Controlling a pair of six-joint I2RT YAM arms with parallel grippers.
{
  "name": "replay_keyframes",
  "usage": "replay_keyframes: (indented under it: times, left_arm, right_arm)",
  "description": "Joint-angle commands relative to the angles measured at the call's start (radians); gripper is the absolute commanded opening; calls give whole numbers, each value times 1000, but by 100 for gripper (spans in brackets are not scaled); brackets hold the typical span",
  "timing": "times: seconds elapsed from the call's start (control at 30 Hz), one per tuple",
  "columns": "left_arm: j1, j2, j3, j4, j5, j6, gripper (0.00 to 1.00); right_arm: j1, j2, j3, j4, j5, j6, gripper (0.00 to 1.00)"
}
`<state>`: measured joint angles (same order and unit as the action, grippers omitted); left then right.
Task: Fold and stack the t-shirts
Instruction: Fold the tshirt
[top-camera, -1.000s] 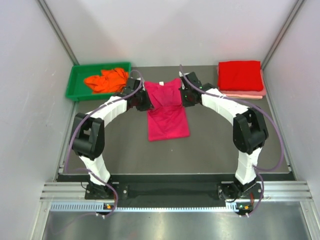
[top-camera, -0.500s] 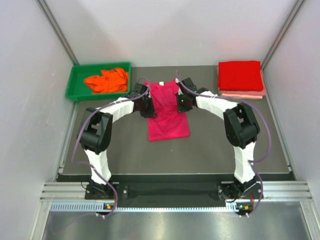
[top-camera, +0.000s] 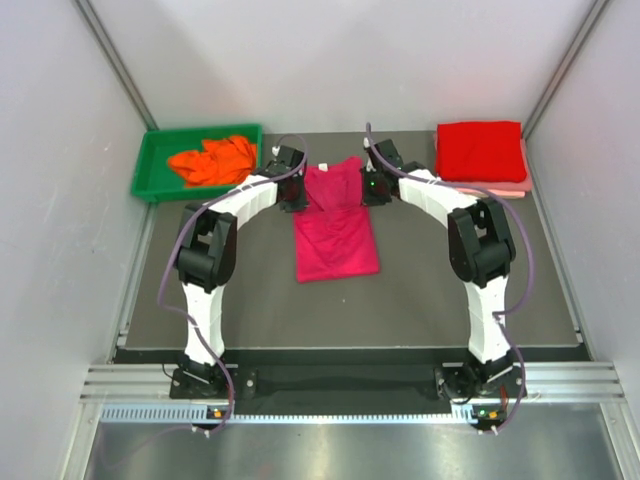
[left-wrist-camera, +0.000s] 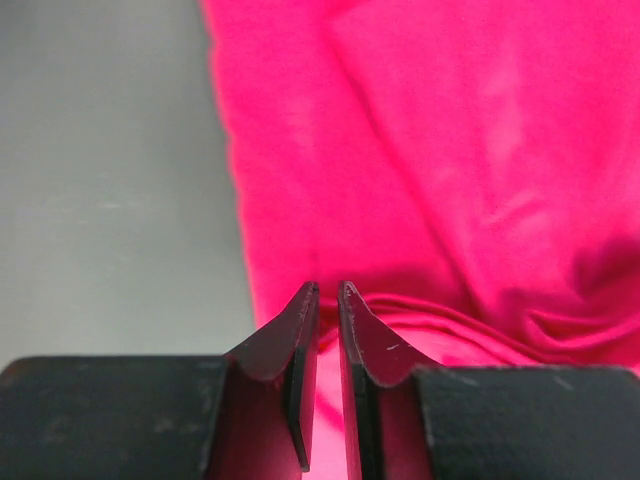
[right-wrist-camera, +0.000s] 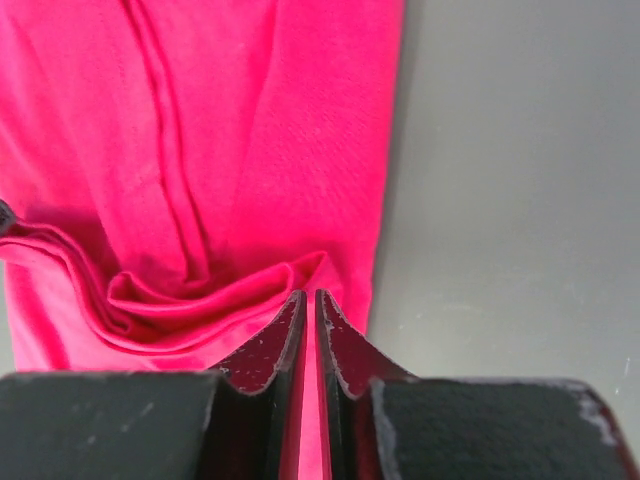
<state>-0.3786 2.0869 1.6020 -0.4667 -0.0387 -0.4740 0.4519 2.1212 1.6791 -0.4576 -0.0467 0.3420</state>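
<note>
Dark grey surface (top-camera: 420, 290). Directly on it: green tray (top-camera: 150, 150) at far-left corner; magenta-pink t-shirt (top-camera: 337, 245) mid-surface, near part flat; pale pink t-shirt (top-camera: 485, 188) folded at far-right corner, under folded red t-shirt (top-camera: 480, 150). All three spots well apart.

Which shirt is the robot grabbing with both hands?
The magenta-pink t-shirt mid-table: the left gripper and right gripper pinch its sides. The red t-shirt and pale pink t-shirt sit stacked; the orange t-shirt lies in the green tray.
</note>
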Motion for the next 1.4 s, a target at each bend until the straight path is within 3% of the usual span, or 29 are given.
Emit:
replay_keyframes:
  times: [0.0, 0.13, 0.27, 0.4, 0.63, 1.07, 1.2, 1.37]
  left_arm:
    - [18, 7, 56, -105, -101, 28, 19]
    - [23, -94, 29, -116, -112, 51, 22]
    - [26, -236, -83, -104, 102, 57, 30]
    - [26, -364, -337, -18, 264, 31, 33]
    - [23, -531, -595, 91, 411, -28, 37]
    - [23, -522, -786, 234, 494, -87, 39]
    - [23, -524, -800, 238, 490, -87, 37]
    - [23, -490, -789, 224, 482, -86, 8]
  right_arm:
    - [-7, -7, 44, -16, 7, -9, 9]
    - [-10, -116, -11, -55, 16, -18, 15]
    - [-35, -245, -171, -46, -80, -23, 25]
    - [-48, -345, -335, -26, -174, -41, 29]
    - [-50, -444, -551, 23, -272, -47, 33]
    - [-50, -399, -648, 111, -341, -71, 33]
    - [-50, -402, -691, 143, -361, -63, 33]
    - [-45, -396, -723, 172, -369, -43, 31]
